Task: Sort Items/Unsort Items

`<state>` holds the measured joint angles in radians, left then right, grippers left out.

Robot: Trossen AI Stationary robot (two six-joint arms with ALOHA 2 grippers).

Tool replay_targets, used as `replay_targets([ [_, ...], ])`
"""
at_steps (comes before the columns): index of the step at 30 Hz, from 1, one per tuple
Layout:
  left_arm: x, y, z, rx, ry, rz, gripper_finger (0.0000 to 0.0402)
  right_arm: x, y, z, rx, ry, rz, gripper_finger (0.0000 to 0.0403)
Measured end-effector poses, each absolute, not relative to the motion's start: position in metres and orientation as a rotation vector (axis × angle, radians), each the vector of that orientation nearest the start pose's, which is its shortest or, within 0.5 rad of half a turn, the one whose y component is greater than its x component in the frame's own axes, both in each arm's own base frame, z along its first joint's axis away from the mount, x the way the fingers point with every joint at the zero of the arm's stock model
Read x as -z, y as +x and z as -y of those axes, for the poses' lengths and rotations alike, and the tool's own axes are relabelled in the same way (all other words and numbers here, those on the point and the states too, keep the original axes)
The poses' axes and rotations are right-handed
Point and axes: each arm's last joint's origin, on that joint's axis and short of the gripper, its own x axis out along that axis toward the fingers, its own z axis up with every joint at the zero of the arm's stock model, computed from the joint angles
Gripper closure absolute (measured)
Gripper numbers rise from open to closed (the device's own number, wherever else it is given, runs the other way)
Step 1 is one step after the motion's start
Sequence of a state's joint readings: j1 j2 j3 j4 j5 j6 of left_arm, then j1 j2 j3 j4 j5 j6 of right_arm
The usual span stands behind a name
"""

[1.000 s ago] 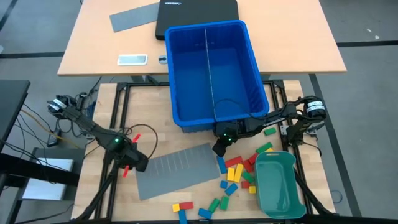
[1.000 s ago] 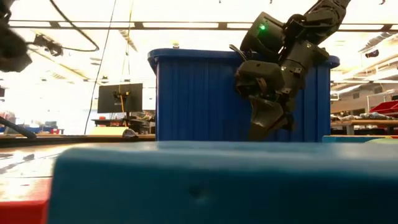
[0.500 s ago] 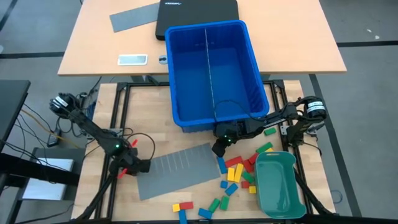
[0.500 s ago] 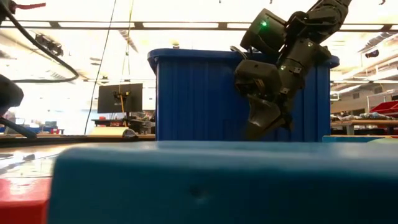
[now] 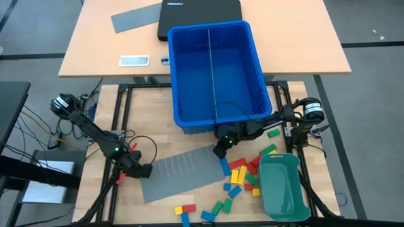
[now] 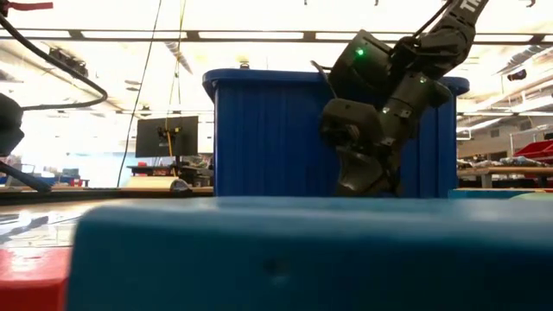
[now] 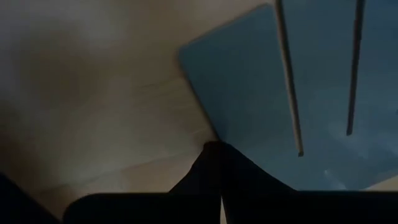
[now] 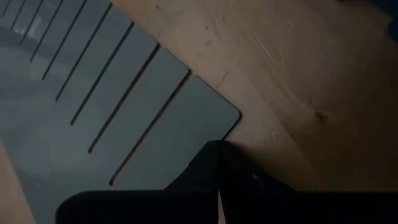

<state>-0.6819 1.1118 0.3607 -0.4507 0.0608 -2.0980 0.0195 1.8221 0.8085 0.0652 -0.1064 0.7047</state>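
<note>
- High view: your right claw point(image 5: 220, 150) hangs with fingers pressed together, holding nothing, over the far right corner of the grey slotted sheet point(image 5: 180, 173), just in front of the blue bin point(image 5: 214, 69). The blocks point(image 5: 238, 171) lie scattered from there toward the bench's right and near edges, beside the green tray point(image 5: 281, 186). The nearest, a blue one point(image 5: 225, 166), lies just toward the near edge from this claw, its long axis running roughly far to near. Your left claw point(image 5: 144, 169), also pinched shut and empty, sits at the sheet's left edge, well apart from the blocks, so the right arm is the nearer.
- Low view: a blurred blue mass fills the foreground. The right claw point(image 6: 356, 183) points down in front of the bin point(image 6: 276, 130); no block can be made out clearly.
- Left wrist view: the closed fingers point(image 7: 214, 180) meet at the edge of the sheet point(image 7: 298, 93) on bare bench point(image 7: 93, 93).
- Right wrist view: the closed fingers point(image 8: 214, 174) sit at the sheet's rounded corner point(image 8: 230, 118); no block shows.
</note>
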Motion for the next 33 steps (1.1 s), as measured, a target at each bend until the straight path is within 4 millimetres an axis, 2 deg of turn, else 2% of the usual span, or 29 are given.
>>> replay_targets([
  [14, -0.127, 0.123, 0.102, -0.658, -1.315, -1.272, 0.0401, -0.106, 0.325, -0.008, 0.176, 0.716, -0.915, 0.0402],
  [16, -0.128, 0.129, 0.102, -0.627, -1.298, -1.132, 0.0402, -0.108, 0.33, -0.009, 0.145, 0.723, -0.875, 0.0403],
  [18, -0.129, 0.137, 0.094, -0.67, -1.2, -0.809, 0.0402, -0.11, 0.332, -0.01, 0.122, 0.73, -0.856, 0.0403],
  [20, -0.128, 0.139, 0.092, -0.679, -1.145, -0.703, 0.0402, -0.11, 0.333, -0.011, 0.108, 0.734, -0.84, 0.0403],
  [23, -0.134, 0.147, 0.094, -0.632, -1.202, -0.657, 0.0402, -0.111, 0.334, -0.01, 0.117, 0.754, -0.84, 0.0403],
  [33, -0.135, 0.151, 0.094, -0.621, -1.199, -0.608, 0.0401, -0.113, 0.335, -0.012, 0.095, 0.77, -0.836, 0.0386],
])
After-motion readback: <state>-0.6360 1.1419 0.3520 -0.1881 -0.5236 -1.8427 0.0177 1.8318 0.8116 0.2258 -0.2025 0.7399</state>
